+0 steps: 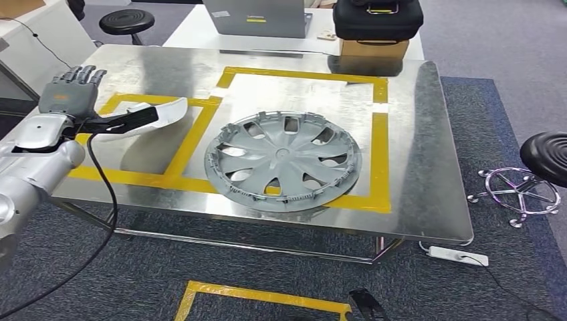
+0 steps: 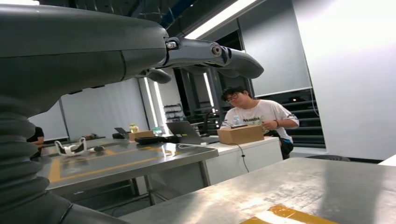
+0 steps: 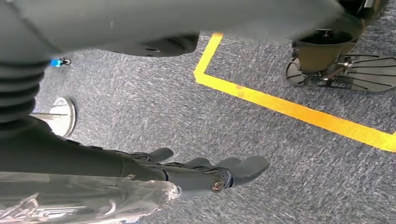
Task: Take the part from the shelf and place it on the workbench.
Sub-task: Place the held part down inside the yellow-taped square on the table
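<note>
My right hand [image 3: 205, 172] hangs low over the grey carpet [image 3: 187, 102], fingers extended nearly straight and gripping nothing, near a line of yellow floor tape [image 3: 299, 109]. My left hand [image 1: 70, 90] is raised over the left end of the metal worktop [image 1: 428, 134], fingers extended side by side, holding nothing. Just beside it, a white curved part [image 1: 157, 114] lies on the worktop inside a square of yellow tape [image 1: 194, 134]. To its right, a grey wheel cover [image 1: 282, 160] lies flat in the larger taped frame. Beyond the far edge stand a laptop [image 1: 257, 17], a cardboard box [image 1: 373, 48] and a black case [image 1: 378, 19]. A person [image 2: 257, 116] sits at a distant desk.
</note>
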`<state>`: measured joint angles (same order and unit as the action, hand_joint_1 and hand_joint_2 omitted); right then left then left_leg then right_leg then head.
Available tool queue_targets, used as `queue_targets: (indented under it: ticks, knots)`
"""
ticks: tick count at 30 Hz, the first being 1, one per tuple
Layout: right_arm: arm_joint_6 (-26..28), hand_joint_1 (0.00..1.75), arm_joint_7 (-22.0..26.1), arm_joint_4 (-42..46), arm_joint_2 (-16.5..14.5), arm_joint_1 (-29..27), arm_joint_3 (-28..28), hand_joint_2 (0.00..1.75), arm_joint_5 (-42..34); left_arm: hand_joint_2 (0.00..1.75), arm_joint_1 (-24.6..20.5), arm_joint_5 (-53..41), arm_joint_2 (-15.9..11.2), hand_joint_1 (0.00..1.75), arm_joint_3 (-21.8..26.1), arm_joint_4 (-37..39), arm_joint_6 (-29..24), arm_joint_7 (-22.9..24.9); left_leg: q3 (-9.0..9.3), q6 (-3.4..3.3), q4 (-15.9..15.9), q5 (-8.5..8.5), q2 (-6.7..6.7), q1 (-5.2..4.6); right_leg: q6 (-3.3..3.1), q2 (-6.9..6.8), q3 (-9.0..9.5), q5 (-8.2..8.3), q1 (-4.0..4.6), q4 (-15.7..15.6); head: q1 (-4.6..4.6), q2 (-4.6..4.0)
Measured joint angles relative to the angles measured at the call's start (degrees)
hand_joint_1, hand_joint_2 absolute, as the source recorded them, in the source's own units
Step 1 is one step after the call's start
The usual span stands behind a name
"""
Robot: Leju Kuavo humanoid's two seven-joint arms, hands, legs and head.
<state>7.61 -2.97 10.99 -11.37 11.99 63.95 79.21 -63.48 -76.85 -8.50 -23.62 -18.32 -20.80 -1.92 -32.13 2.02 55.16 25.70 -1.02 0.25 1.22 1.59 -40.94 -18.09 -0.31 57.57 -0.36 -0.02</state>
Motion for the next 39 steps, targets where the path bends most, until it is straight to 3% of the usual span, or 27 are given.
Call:
queue_targets:
  ticks: [36, 39]
  knots:
    - [0.0, 0.0, -0.43, 0.0, 0.0, -0.41, 0.0, 0.0, 0.15, 0.0, 4.35, 2.2, 0.17, 0.0, 4.34, 0.0, -4.25, -0.26, 0.01, 0.0, 0.0, 0.0, 0.0, -0.04, 0.0, 0.01, 0.0, 0.0, -0.02, -0.01, 0.01, 0.0]
    - [0.0, 0.0, -0.44, 0.0, 0.0, -0.45, 0.0, 0.0, 0.16, 0.0, 4.47, 2.45, 0.19, 0.0, 4.63, 0.0, -4.33, -0.38, -0.07, -0.25, 0.18, 0.15, 0.0, -0.13, 0.08, 0.01, 0.03, 0.01, -0.15, -0.05, -0.01, 0.0]
